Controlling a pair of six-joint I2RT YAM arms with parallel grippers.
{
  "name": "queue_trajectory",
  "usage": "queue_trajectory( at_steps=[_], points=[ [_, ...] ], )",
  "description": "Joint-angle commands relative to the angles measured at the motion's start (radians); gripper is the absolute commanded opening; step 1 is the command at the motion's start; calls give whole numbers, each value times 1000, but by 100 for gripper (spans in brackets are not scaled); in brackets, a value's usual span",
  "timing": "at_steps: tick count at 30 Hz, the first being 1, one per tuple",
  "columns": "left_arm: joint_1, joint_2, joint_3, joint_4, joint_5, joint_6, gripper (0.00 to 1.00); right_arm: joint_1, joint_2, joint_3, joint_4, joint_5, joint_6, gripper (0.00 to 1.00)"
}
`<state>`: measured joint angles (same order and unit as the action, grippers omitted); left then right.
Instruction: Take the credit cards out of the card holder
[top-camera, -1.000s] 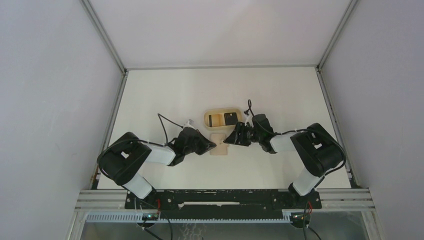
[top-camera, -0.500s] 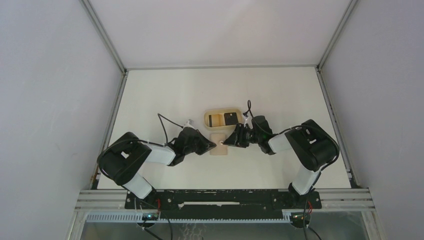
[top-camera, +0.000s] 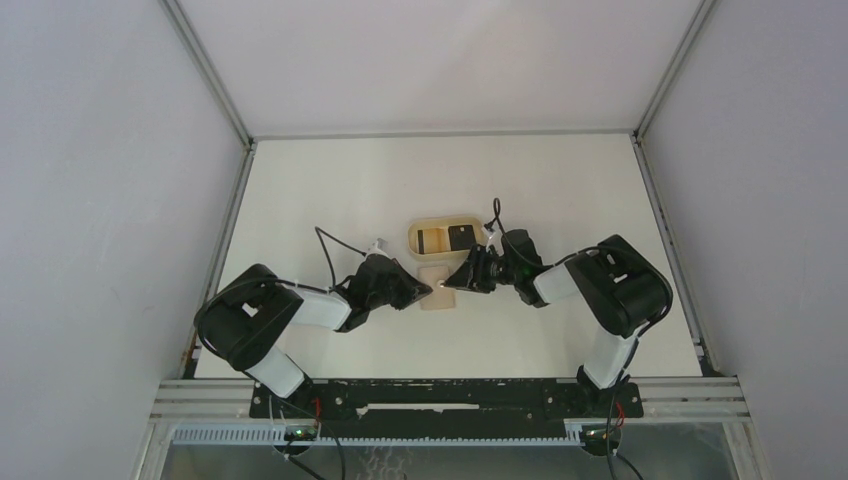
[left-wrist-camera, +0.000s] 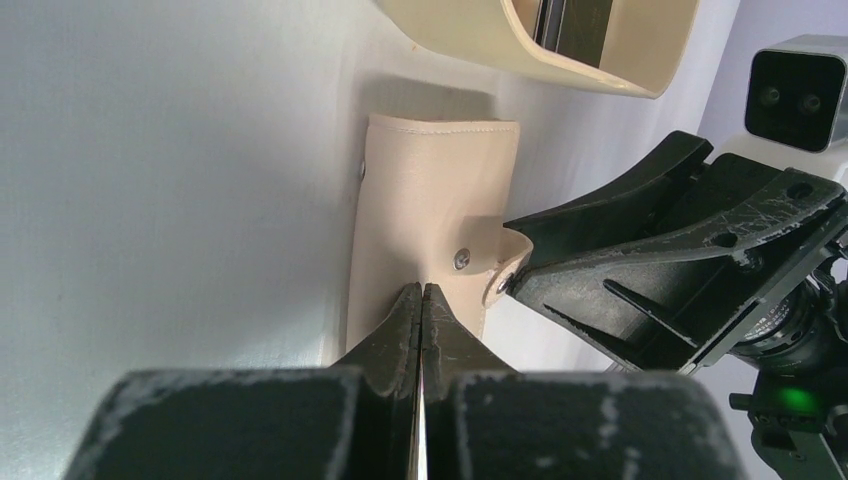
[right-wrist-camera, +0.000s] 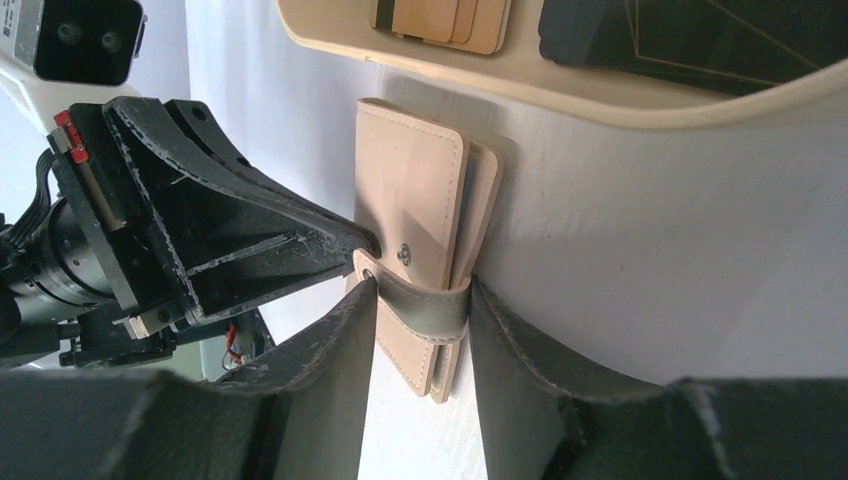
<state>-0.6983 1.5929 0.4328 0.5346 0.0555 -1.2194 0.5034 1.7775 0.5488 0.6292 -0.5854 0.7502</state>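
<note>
The beige card holder (top-camera: 436, 291) lies folded on the table just in front of the oval wooden tray (top-camera: 414, 236). A tan-brown card with a dark stripe (top-camera: 430, 240) and a black card (top-camera: 462, 238) lie in the tray. My left gripper (left-wrist-camera: 421, 288) is shut, its tips pressing on the holder's face (left-wrist-camera: 430, 190) beside the snap. My right gripper (right-wrist-camera: 422, 283) straddles the holder's edge (right-wrist-camera: 420, 190), its fingers (right-wrist-camera: 340, 340) part open on both sides of the closing tab. The inside of the holder is hidden.
The tray's rim (right-wrist-camera: 600, 95) sits a few centimetres beyond the holder. The two grippers meet tip to tip over the holder, and the right fingers (left-wrist-camera: 640, 210) fill the left wrist view's right side. Grey walls enclose the table.
My right gripper has moved left onto the holder's tab side. The left gripper and the holder have stayed put.
</note>
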Motion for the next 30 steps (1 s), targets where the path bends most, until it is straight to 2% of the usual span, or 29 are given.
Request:
queue_trajectory(
  at_steps=[1, 7, 26, 30],
  points=[
    [10, 22, -2, -133, -82, 61, 0, 2, 25, 30, -58, 31, -20, 47],
    [10, 24, -2, -131, -80, 63, 0, 10, 39, 57, -102, 47, -29, 42],
    [10, 35, -15, -105, -73, 57, 0, 72, 45, 139, -266, 135, -76, 52],
    [10, 36, -19, -102, -74, 57, 0, 84, 50, 150, -286, 153, -86, 50]
  ],
)
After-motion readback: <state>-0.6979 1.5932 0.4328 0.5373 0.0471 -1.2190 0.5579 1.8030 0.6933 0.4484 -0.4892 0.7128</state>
